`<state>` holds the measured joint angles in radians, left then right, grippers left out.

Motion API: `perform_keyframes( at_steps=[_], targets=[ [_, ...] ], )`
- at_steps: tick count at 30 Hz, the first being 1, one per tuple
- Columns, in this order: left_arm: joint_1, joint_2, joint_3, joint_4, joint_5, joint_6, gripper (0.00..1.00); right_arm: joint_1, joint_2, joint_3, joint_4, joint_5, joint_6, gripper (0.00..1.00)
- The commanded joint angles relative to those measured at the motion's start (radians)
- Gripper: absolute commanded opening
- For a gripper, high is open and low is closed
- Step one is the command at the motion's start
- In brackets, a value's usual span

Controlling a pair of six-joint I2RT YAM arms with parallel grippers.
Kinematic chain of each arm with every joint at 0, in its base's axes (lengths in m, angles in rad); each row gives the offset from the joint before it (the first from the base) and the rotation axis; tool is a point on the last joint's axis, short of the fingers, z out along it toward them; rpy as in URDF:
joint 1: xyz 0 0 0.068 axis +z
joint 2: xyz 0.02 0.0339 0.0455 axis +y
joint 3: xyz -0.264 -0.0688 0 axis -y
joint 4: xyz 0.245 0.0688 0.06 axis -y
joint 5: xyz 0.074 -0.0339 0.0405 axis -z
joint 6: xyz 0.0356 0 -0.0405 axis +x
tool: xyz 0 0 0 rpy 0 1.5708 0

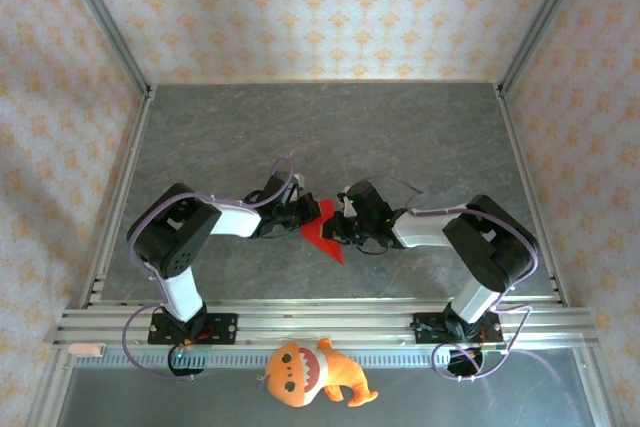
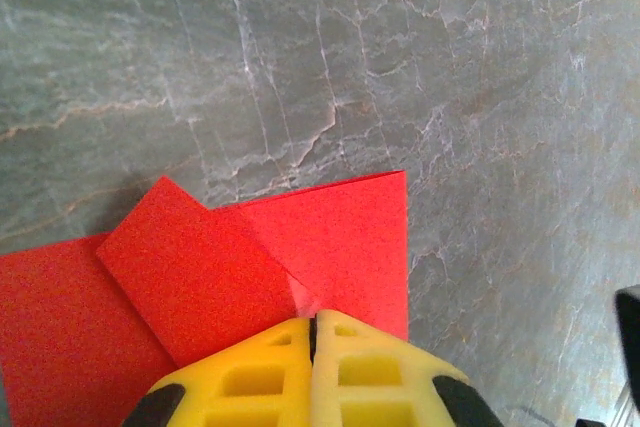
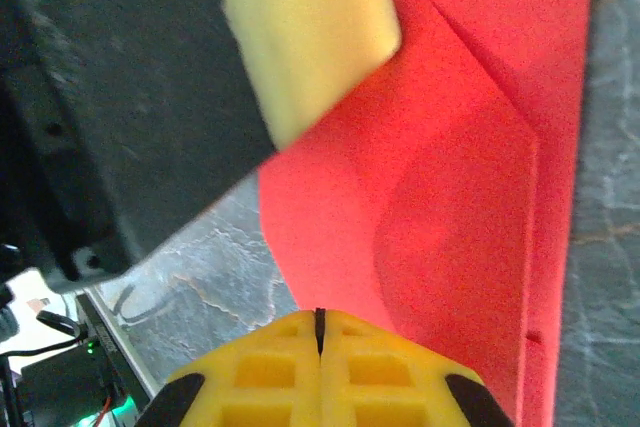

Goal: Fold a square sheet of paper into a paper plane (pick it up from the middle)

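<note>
Left gripper (image 2: 312,325) tight on red paper (image 2: 345,237)

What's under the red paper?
The grey marbled table lies below the red paper and shows around its edges. The patch right beneath the sheet is covered, so I can't see whether anything else is there.

Premises: a robotics laboratory test cell, not a domestic or commercial room. Evidence: two robot arms, the left arm (image 1: 180,237) at 8 o'clock and the right arm (image 1: 485,242) at 4 o'clock, are bolted to an aluminium rail (image 1: 330,322) along the near edge at 6 o'clock. The table (image 1: 400,127), grey with marble veining, is boxed in at 9, 12 and 3 o'clock by patterned wall panels (image 1: 330,7) set in bare aluminium frame posts (image 1: 100,17). Loose cables (image 1: 135,342) loop at the arm bases. An orange plush toy (image 1: 310,372) lies at 6 o'clock.
</note>
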<state>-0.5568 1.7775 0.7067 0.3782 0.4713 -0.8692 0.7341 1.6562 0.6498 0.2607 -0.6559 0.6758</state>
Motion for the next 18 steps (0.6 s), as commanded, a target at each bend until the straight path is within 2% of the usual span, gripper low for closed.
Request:
perform_keyframes(
  at_steps=[1,11,15,18],
  targets=[
    [0.004,0.05,-0.006,-0.132,-0.091,0.035,0.0,0.004,0.004,-0.05,-0.05,-0.008,-0.027,0.03],
    [0.03,0.045,-0.024,-0.121,-0.104,0.013,0.0,0.008,-0.153,-0.231,-0.106,-0.032,-0.067,0.02],
    [0.03,0.043,-0.028,-0.112,-0.09,0.013,0.0,0.008,-0.213,-0.199,-0.173,0.012,-0.076,0.02],
    [0.029,0.062,-0.005,-0.138,-0.062,0.029,0.0,0.007,-0.241,-0.101,-0.195,0.035,-0.073,0.0]
  ],
)
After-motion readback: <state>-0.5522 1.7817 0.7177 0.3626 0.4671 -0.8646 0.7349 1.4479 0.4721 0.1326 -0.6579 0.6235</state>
